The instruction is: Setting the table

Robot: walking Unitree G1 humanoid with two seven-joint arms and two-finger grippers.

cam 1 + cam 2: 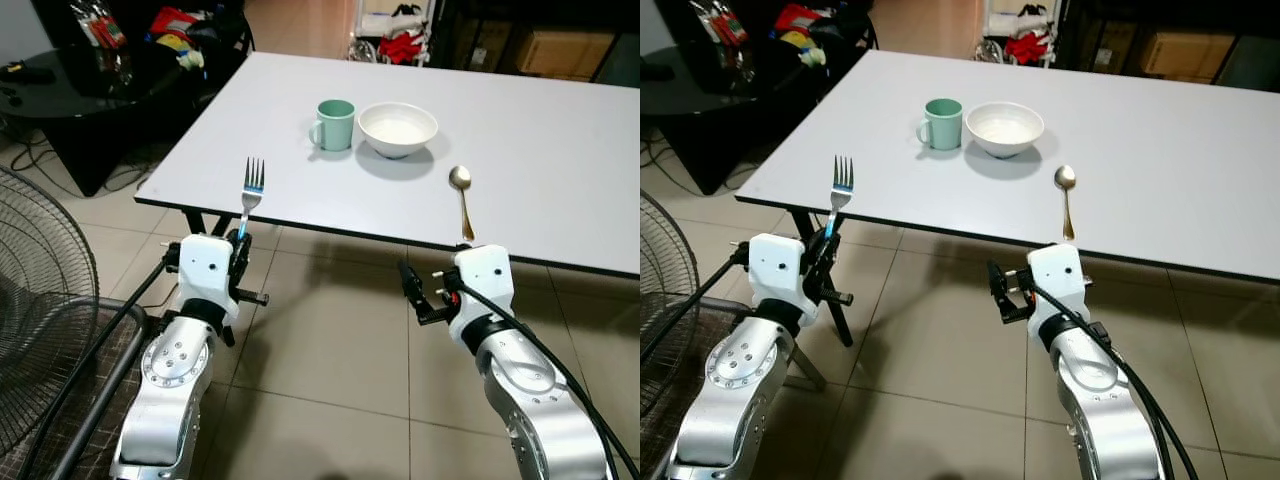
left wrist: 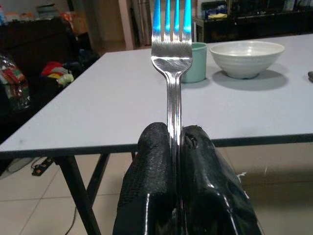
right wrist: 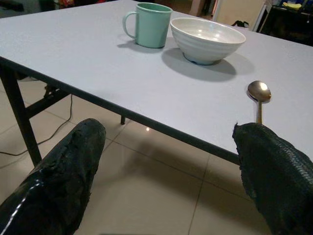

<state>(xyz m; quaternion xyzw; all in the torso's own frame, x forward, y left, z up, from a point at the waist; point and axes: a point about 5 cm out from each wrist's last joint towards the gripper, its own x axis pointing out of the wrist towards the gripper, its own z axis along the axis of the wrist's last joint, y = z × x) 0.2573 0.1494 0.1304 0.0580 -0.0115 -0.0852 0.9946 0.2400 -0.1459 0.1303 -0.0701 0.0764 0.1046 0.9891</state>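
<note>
A silver fork [image 1: 250, 185] is held about level with its tines pointing forward over the table, and my left gripper [image 1: 240, 240] is shut on its handle, just in front of the white table's [image 1: 540, 170] near left edge. In the left wrist view the fork [image 2: 171, 58] sticks out from between the two pressed fingers [image 2: 151, 161]. A green mug [image 1: 335, 124] and a white bowl [image 1: 398, 129] sit side by side mid-table. A spoon [image 1: 462, 200] lies right of the bowl, handle toward me. My right gripper [image 1: 418, 292] is open and holds nothing, just in front of the table's front edge near the spoon [image 3: 258, 93].
A large floor fan [image 1: 40, 300] stands close on my left. A black side table [image 1: 80, 70] with clutter is at the back left. The table's dark legs [image 1: 200, 222] show under its left corner. Tiled floor [image 1: 330, 370] lies between my arms.
</note>
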